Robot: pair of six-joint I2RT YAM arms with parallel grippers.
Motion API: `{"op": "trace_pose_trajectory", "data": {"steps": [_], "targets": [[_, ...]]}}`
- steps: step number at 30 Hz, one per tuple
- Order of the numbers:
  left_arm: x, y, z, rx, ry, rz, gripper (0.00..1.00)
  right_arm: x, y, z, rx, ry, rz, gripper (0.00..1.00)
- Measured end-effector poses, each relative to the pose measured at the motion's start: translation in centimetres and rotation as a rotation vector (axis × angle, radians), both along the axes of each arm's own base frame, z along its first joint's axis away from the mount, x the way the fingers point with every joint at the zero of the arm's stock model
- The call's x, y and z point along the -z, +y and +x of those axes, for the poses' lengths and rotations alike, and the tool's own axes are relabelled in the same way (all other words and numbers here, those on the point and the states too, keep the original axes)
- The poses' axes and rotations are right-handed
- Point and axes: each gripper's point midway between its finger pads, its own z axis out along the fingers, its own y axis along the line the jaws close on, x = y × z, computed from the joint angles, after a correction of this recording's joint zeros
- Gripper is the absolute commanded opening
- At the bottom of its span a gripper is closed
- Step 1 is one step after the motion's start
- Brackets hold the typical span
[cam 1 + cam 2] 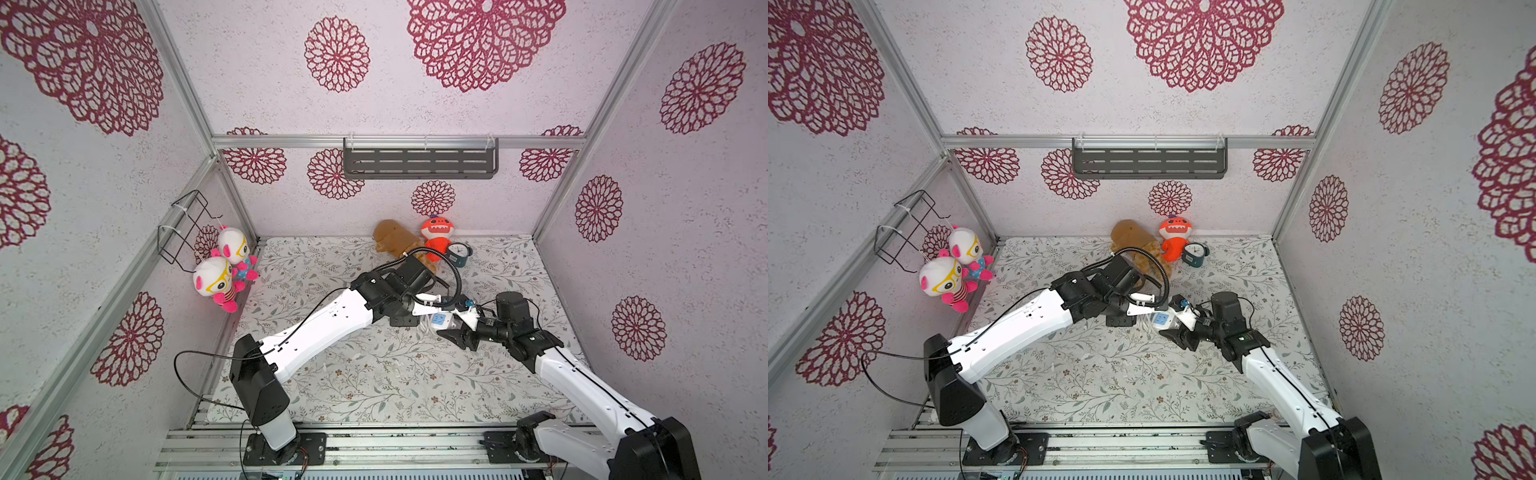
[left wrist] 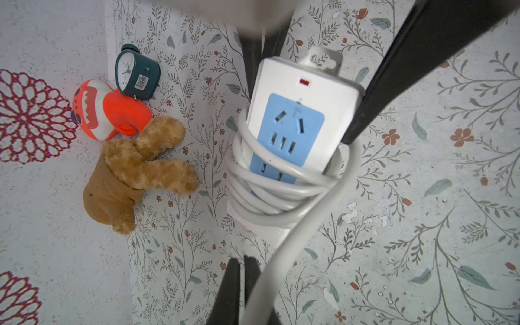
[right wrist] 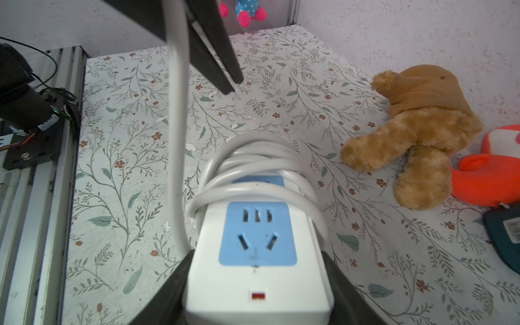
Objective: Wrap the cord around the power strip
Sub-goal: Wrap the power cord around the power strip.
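Cord (image 2: 270, 194) is coiled in several loops around the far end of the strip (image 2: 323, 92), which sits near the middle of the floral mat (image 2: 422, 197), in front of the brown plush (image 2: 135, 174). At the strip's switch end the right gripper (image 3: 257, 253) is clamped tight, one finger on each long side. Pinched between the closed fingers of the left gripper (image 2: 243, 263) is the cord's free run, rising from the coil.

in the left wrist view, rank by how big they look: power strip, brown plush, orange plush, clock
1. power strip, closest to camera, so it looks oversized
2. brown plush
3. orange plush
4. clock
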Motion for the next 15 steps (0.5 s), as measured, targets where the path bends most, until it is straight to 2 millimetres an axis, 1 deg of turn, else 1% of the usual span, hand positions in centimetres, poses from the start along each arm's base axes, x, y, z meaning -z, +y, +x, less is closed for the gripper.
{"op": "trace_pose_trajectory", "data": {"steps": [4, 7, 10, 11, 13, 15], "targets": [[-0.2, -0.4, 0.2, 0.032, 0.023, -0.024, 0.09, -0.1, 0.3, -0.9, -0.038, -0.014, 0.025, 0.12], [-0.2, -0.8, 1.0, 0.028, 0.009, -0.052, 0.09, -0.6, 0.7, -1.4, -0.062, -0.038, 0.035, 0.13], [-0.2, -1.2, 1.6, 0.033, -0.011, -0.071, 0.09, -1.0, 0.7, -1.5, -0.061, -0.082, 0.044, 0.13], [0.1, -1.4, 1.8, 0.033, -0.021, -0.074, 0.09, -1.3, 1.0, -1.9, -0.082, -0.101, 0.051, 0.13], [0.6, -1.8, 1.8, 0.046, -0.018, -0.078, 0.12, -1.6, 1.6, -2.7, -0.125, -0.123, 0.062, 0.13], [0.7, -2.0, 1.8, 0.054, -0.011, -0.086, 0.14, -1.8, 1.9, -3.1, -0.151, -0.132, 0.071, 0.13]]}}
